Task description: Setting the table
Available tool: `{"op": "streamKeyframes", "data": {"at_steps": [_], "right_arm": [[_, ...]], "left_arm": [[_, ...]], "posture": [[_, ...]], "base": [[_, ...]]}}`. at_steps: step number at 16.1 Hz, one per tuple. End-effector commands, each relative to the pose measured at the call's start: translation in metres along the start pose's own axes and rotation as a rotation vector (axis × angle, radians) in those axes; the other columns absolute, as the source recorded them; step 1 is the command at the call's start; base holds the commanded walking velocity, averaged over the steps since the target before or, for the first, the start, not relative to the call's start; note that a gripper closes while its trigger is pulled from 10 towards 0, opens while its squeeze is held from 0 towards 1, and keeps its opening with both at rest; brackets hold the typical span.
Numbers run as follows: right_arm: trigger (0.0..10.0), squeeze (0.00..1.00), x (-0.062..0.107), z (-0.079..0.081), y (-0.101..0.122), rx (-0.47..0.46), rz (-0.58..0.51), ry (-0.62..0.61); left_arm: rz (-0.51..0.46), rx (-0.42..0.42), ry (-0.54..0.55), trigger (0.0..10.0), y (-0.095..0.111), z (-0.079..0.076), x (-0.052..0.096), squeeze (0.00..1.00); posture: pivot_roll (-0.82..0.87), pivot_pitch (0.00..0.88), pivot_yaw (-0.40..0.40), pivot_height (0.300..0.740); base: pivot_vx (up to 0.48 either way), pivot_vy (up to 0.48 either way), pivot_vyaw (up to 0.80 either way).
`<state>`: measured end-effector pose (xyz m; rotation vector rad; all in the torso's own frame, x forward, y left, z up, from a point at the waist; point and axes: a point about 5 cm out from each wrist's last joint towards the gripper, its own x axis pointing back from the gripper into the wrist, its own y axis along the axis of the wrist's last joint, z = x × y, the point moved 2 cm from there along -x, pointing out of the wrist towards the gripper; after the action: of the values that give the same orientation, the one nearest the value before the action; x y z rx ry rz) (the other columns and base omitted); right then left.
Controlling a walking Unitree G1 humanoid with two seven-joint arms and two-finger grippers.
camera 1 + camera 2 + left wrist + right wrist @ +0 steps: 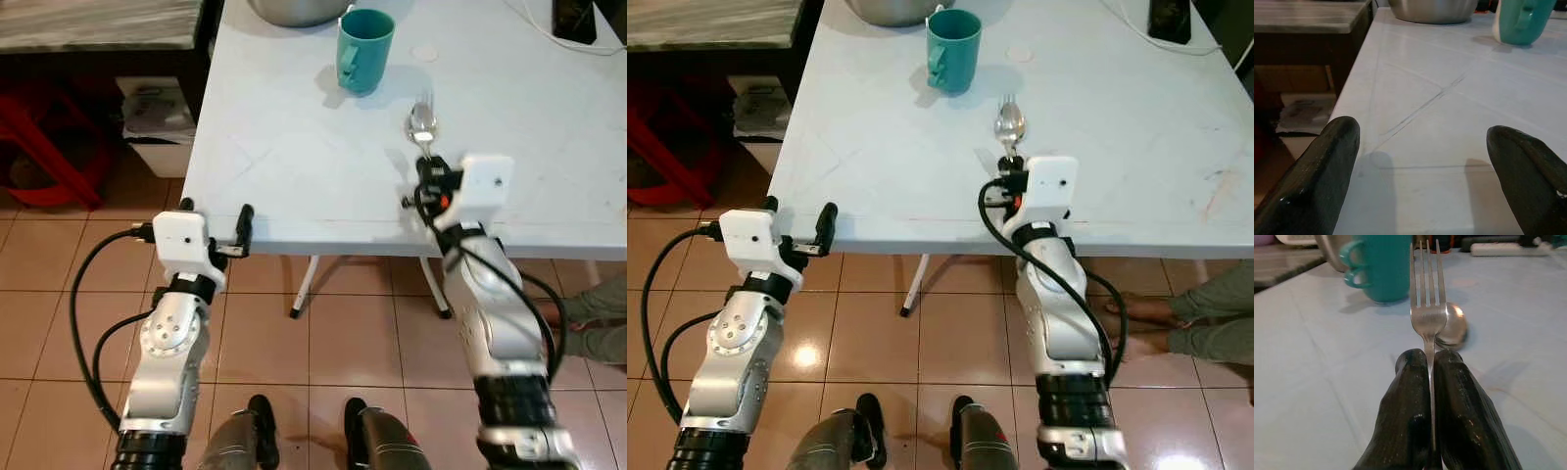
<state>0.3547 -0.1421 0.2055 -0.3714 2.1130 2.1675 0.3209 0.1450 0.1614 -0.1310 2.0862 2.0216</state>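
My right gripper (1430,367) is shut on a metal fork (1426,308), which it holds by the handle with the tines pointing away over the white table (294,147). A spoon (422,122) has its bowl just beyond the fingertips, behind the fork; I cannot tell whether it rests on the table or is held too. A teal mug (364,49) stands farther back, beside a steel bowl (294,10). At the table's near left corner, my left gripper (216,217) is open with nothing between its fingers (1317,186).
A small white disc (424,53) lies right of the mug. A black device with a white cable (573,20) sits at the far right. Left of the table are a dark counter (98,24), a white box (157,122) and a red chair (39,147). A person's feet (588,318) rest under the table's right side.
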Motion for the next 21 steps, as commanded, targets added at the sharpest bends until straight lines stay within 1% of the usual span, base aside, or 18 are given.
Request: {"op": "streamKeyframes", "data": {"at_steps": [1,2,4,7,10,13,21], "right_arm": [[10.0,0.00,0.003,-0.003,0.008,0.026,-0.041,-0.015],[10.0,0.00,0.007,-0.007,0.006,0.024,-0.034,-0.044],[10.0,0.00,0.011,-0.009,0.004,0.052,-0.030,-0.056],[10.0,0.00,0.013,-0.011,0.003,0.075,-0.028,-0.060],[10.0,0.00,0.011,-0.012,0.005,0.080,-0.038,-0.064],[10.0,0.00,0.010,-0.010,0.005,0.081,-0.040,-0.062],[10.0,0.00,0.011,-0.011,0.004,0.086,-0.044,-0.073]], "left_arm": [[0.008,0.009,-0.008,10.0,-0.004,-0.001,0.002,0.00],[0.003,0.012,-0.007,10.0,-0.004,-0.002,0.000,0.00],[-0.006,0.024,-0.005,10.0,-0.004,-0.003,-0.002,0.00],[-0.022,0.054,0.004,10.0,-0.002,-0.006,-0.005,0.00],[-0.032,0.062,-0.001,10.0,-0.001,-0.007,-0.008,0.00],[-0.041,0.063,-0.009,10.0,0.000,-0.009,-0.009,0.00],[-0.040,0.063,-0.018,10.0,-0.002,-0.011,-0.008,0.00]], "posture": [[-0.14,0.218,-0.006,0.740],[-0.15,0.217,-0.006,0.740],[-0.16,0.212,-0.008,0.740],[-0.16,0.202,-0.013,0.740],[-0.16,0.197,-0.011,0.740],[-0.16,0.196,-0.007,0.740],[-0.15,0.203,-0.005,0.740]], "base": [[0.000,0.000,0.00],[0.000,0.000,0.00],[0.000,0.000,-0.24],[0.000,0.324,-0.56],[0.000,0.411,-0.51],[0.000,0.456,0.00],[0.000,0.462,0.00]]}}
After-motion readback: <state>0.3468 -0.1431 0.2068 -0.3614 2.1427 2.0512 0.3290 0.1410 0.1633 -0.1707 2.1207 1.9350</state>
